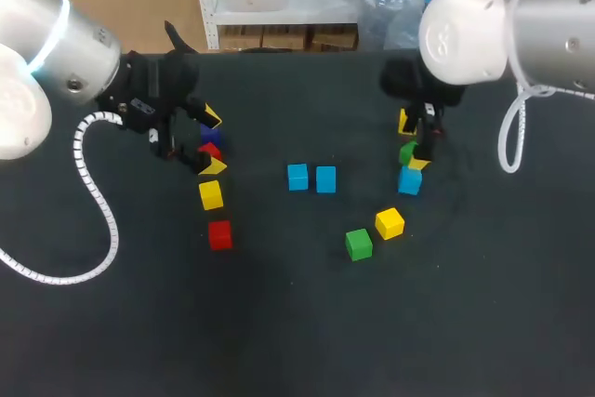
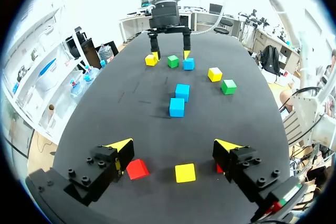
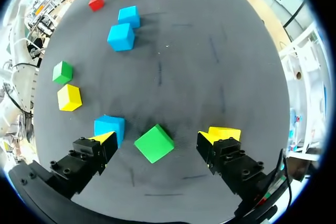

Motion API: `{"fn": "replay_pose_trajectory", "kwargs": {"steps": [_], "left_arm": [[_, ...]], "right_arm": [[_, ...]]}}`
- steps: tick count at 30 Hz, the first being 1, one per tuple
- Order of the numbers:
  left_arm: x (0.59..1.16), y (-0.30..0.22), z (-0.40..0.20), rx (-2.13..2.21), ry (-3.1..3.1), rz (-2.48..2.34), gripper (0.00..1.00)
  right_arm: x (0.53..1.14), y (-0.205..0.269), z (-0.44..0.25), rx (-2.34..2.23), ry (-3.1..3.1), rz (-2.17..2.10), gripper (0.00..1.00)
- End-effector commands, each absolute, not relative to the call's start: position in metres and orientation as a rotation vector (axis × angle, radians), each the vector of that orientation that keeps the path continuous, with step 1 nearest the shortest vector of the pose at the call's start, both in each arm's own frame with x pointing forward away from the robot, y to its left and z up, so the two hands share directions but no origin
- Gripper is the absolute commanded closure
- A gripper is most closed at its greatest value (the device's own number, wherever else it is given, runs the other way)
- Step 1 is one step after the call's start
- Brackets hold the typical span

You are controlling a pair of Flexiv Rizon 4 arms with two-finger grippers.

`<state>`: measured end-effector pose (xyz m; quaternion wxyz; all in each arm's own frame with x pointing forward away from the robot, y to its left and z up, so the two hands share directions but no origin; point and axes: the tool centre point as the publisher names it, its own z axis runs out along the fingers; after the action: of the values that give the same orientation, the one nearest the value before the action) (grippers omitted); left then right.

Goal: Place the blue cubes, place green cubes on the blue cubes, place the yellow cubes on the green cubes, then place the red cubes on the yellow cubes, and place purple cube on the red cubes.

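Note:
My left gripper [image 1: 215,142] hangs open over a line of cubes at the table's left: purple [image 1: 210,134], red [image 1: 210,150], yellow [image 1: 211,194], red [image 1: 219,234]. In the left wrist view that gripper [image 2: 173,146] has the yellow cube [image 2: 185,172] between its fingers and a red cube [image 2: 137,169] beside one finger. My right gripper [image 1: 415,143] is open, low over a green cube [image 3: 154,143] that lies untouched between its fingers. A blue cube [image 3: 109,128] sits just outside one finger, a yellow cube [image 2: 151,60] outside the other. Two blue cubes [image 1: 297,177] [image 1: 325,178] stand side by side mid-table.
A loose green cube [image 1: 359,244] and a yellow cube [image 1: 390,223] lie in front of the right gripper's group, toward the near edge. The dark table [image 1: 297,323] is bare along its near half.

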<state>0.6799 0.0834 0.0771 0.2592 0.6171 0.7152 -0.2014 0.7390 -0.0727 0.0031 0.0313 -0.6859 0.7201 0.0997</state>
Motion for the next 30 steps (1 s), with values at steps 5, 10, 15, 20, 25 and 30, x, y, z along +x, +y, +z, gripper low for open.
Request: {"fn": "replay_pose_trajectory", "kwargs": {"steps": [5,10,15,20,25,30], "left_arm": [[0.679,0.085,0.076,1.671,1.930,-0.548,0.00],[0.679,0.085,0.076,1.671,1.930,-0.548,0.00],[0.679,0.085,0.076,1.671,1.930,-0.548,0.00],[0.679,0.085,0.076,1.671,1.930,-0.548,0.00],[0.679,0.085,0.076,1.671,1.930,-0.548,0.00],[0.679,0.085,0.076,1.671,1.930,-0.548,0.00]], "right_arm": [[0.736,-0.068,0.007,-2.105,2.204,0.286,0.00],[0.739,-0.070,-0.002,-2.111,2.224,0.307,0.00],[0.747,-0.073,-0.005,-2.109,2.235,0.319,0.00],[0.748,-0.073,-0.002,-2.101,2.232,0.335,0.00],[0.742,-0.074,-0.001,-2.092,2.243,0.361,0.00],[0.732,-0.079,0.004,-2.073,2.262,0.375,0.00]]}}
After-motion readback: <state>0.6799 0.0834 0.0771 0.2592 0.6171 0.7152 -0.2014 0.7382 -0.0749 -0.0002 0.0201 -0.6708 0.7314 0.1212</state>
